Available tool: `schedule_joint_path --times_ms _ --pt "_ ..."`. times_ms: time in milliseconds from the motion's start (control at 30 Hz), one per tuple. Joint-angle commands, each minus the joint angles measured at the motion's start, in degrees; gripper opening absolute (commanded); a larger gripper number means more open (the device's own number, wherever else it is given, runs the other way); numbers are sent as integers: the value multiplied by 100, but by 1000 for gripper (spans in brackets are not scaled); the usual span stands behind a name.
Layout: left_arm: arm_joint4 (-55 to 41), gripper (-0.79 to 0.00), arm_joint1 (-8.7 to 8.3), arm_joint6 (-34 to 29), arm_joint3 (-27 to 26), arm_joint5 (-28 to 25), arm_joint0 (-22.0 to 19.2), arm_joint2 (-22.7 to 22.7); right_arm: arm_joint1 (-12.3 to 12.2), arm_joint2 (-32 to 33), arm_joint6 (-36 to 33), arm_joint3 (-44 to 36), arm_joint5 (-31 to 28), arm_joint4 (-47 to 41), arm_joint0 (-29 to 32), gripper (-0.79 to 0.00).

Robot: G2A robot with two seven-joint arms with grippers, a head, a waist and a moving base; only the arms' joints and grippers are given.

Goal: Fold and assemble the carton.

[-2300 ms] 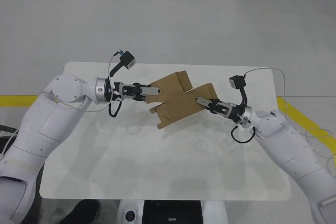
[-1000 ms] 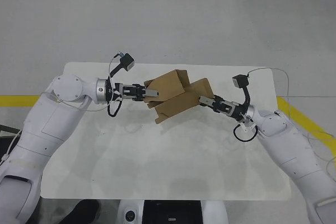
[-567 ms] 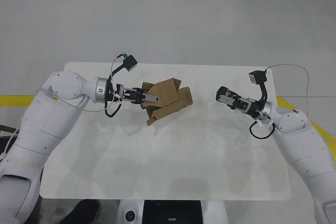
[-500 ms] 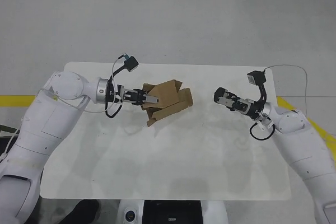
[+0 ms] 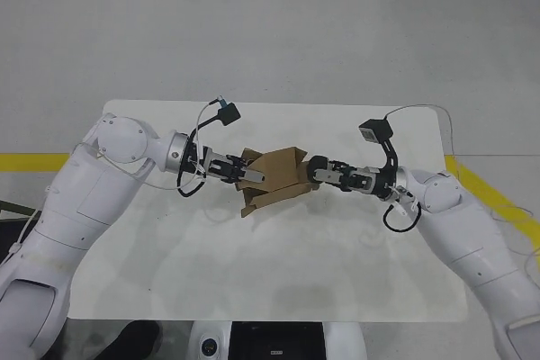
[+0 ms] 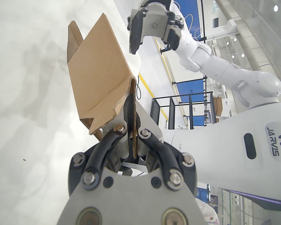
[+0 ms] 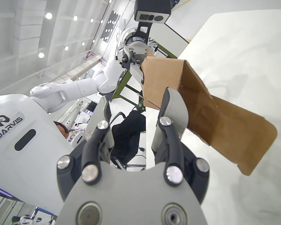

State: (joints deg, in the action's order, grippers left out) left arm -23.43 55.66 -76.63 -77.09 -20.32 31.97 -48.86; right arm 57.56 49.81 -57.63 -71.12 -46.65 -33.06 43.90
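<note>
Carton [image 5: 277, 173] in mid-fold, held up over the middle of the table [image 5: 252, 279], between the two arms. The left gripper [image 6: 132, 108] is clamped on the thin edge of one cardboard panel, which runs straight down between its fingers. From that grip the brown panels rise at an angle to one another, so the body is partly opened and not yet squared. The right gripper [image 7: 137, 95] sits at the opposite end with its fingers spread. One finger [image 7: 172, 108] overlaps a panel beside the long flap [image 7: 243, 139], which hangs free with a rounded corner, but whether that finger touches the cardboard cannot be told. Step in hand, as judged from this arrangement: one arm steadies the carton while the other lines up on a loose panel or flap in order to fold it. The next move probably calls for the right gripper to close on or press against that flap and turn it along its crease. Meanwhile the left grip must hold firmly enough that the edge does not slip and the body does not twist. The cardboard looks light and springy, so a gentle, square push seems wise. No label, brand mark or writing shows on the carton faces in view; they are plain brown board.
</note>
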Motion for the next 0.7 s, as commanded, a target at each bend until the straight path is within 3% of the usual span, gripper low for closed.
schedule_joint_path --times_ms 0,667 --pt "-3 -785 6 -27 -7 -1 -9 -10 22 -48 18 75 -19 85 -57 -400" --pt "-49 -785 88 -242 -89 -12 -25 20 209 -393 49 279 -49 461 -303 -416"
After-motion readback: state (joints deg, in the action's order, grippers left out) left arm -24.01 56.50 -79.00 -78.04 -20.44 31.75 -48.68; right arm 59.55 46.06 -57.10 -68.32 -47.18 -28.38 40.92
